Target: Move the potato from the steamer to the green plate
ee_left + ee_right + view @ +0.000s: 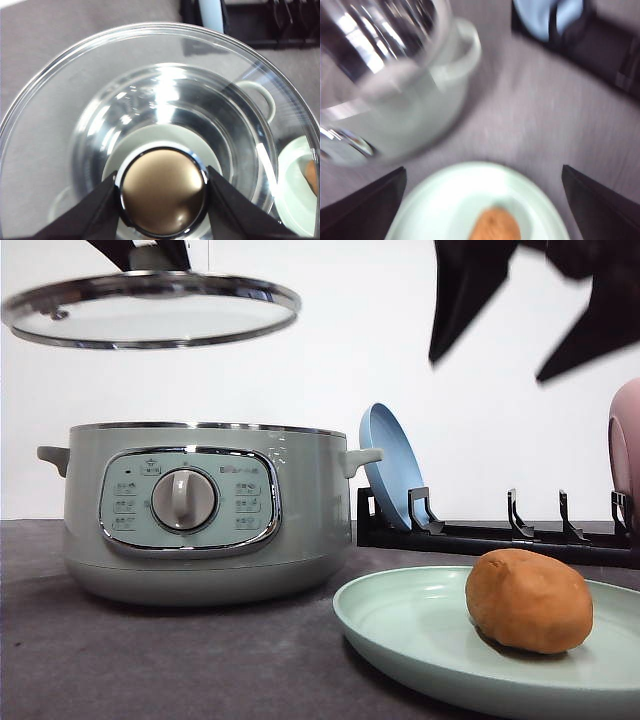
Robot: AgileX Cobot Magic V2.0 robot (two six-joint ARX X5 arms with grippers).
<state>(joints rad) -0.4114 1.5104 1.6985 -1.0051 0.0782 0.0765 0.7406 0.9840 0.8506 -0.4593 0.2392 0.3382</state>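
Observation:
The orange-brown potato (528, 600) lies on the green plate (400, 625) at the front right of the table. The sage-green steamer (200, 510) stands uncovered at the left; its shiny inside (170, 115) holds nothing I can see. My left gripper (162, 192) is shut on the chrome knob of the glass lid (150, 308), held high above the steamer. My right gripper (535, 315) hangs open in the air above the plate, its fingers wide apart. In the blurred right wrist view the potato (495, 225) and green plate (445, 200) sit below the open gripper (482, 205).
A black dish rack (500, 535) stands behind the plate with a blue plate (390, 465) leaning in it and a pink dish (626, 440) at the right edge. A dark grey cloth (150, 660) covers the table. A white wall is behind.

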